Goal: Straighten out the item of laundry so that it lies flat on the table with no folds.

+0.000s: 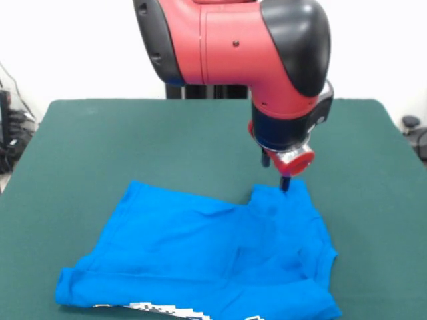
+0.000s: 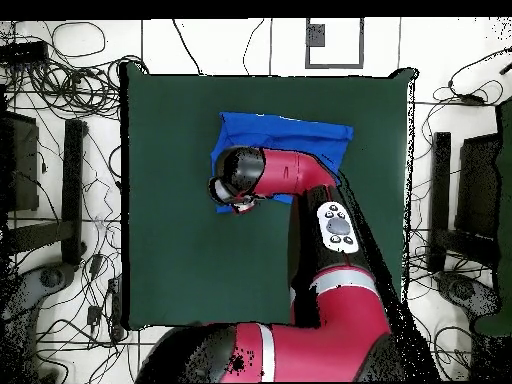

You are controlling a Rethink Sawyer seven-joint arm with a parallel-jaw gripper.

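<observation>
Your gripper (image 1: 285,183) touches the T-shirt (image 1: 200,257) at its upper right edge; if it grips the cloth, I cannot tell. The shirt lies rumpled low on the table (image 1: 100,140). Pull outward slowly.

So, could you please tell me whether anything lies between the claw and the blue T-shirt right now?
Nothing visible does. The claw sits right at the far edge of the T-shirt, and no other object shows on the green table around them.
</observation>
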